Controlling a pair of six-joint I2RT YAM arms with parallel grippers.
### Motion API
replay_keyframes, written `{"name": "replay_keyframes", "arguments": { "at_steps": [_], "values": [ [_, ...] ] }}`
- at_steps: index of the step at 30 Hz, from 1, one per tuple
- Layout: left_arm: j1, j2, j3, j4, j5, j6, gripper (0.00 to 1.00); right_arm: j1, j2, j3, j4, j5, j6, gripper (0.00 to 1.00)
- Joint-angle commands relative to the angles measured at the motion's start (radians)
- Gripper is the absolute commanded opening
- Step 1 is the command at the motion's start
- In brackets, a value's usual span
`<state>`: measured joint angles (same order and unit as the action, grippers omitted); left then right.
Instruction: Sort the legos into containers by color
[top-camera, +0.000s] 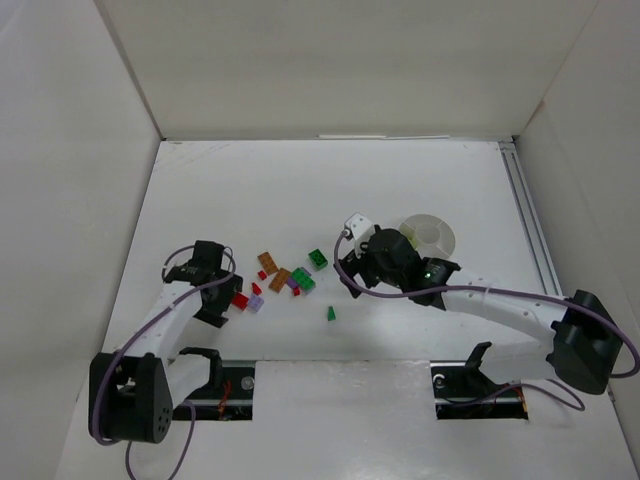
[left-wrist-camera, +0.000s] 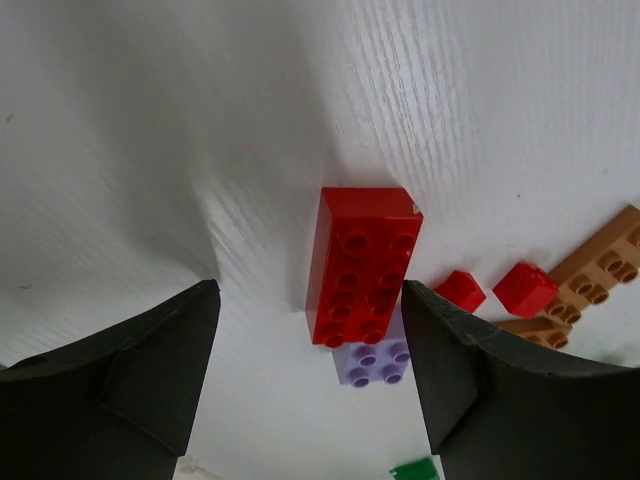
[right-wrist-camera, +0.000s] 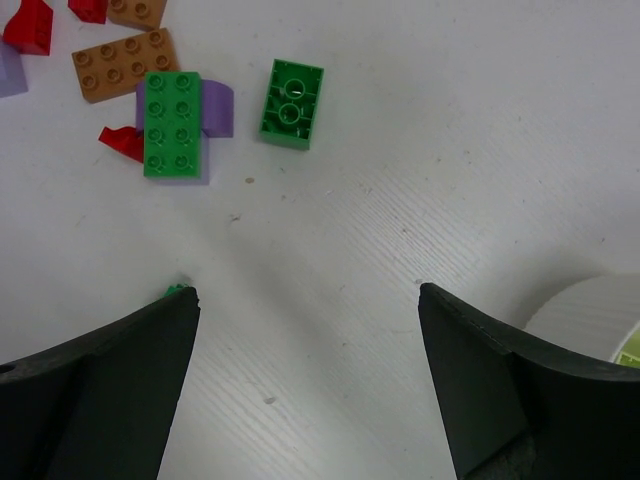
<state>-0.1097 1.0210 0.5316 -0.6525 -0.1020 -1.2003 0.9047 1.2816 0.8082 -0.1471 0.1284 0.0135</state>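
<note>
A round white dish (top-camera: 447, 238) is partly hidden by the right arm (top-camera: 500, 302). The legos (top-camera: 290, 280) are scattered left of the dish; farther left of it, a red brick (top-camera: 240, 299) is overlapped by the left gripper (top-camera: 227, 306).

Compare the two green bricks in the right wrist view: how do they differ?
The longer green brick lies studs up, while the shorter green brick lies upside down with its hollow underside showing. The longer green brick lies over a lilac piece, while the shorter green brick sits alone on the bare table. Both are the same bright green and lie flat, ahead of the open fingers.
</note>
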Motion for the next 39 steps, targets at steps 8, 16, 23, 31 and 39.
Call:
{"name": "replay_keyframes", "arguments": {
  "at_steps": [8, 16, 23, 31, 39],
  "values": [
    [0.005, 0.077, 0.002, 0.031, -0.027, -0.041, 0.45, 0.003, -0.041, -0.003, 0.037, 0.066, 0.02, 0.95],
    [0.005, 0.048, 0.079, 0.002, -0.085, -0.009, 0.12, 0.003, -0.082, -0.003, 0.015, 0.129, 0.051, 0.95],
    [-0.149, -0.016, 0.3, 0.003, -0.179, 0.059, 0.12, -0.117, -0.189, 0.054, -0.173, 0.301, 0.199, 0.97],
    [-0.642, 0.204, 0.582, 0.198, -0.374, 0.247, 0.1, -0.593, -0.398, 0.089, -0.437, 0.398, 0.299, 1.0],
    [-0.935, 0.629, 0.99, 0.355, -0.435, 0.517, 0.06, -0.796, -0.587, 0.129, -0.552, 0.438, 0.339, 1.0]
  ]
}}
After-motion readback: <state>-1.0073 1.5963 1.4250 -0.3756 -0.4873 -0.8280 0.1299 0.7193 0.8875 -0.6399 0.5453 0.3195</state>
